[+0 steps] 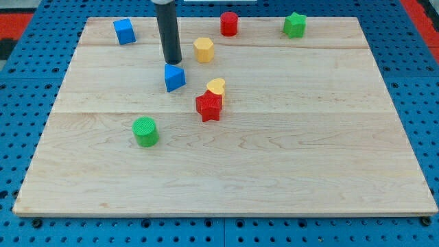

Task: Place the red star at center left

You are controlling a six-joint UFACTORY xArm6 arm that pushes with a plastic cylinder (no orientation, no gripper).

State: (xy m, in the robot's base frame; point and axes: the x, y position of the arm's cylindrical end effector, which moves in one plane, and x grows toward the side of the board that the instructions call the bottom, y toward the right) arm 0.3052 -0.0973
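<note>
The red star (208, 106) lies a little left of the board's middle, touching a yellow heart-shaped block (216, 87) just above it. My tip (172, 61) stands toward the view's top left, right above a blue triangular block (174, 77) and up-left of the red star. The tip is apart from the star.
A green cylinder (145, 131) sits lower left of the star. A yellow hexagonal block (203, 49), a red cylinder (228, 23), a green star-like block (295, 25) and a blue cube (124, 31) lie along the top. The wooden board (226, 178) rests on a blue pegboard.
</note>
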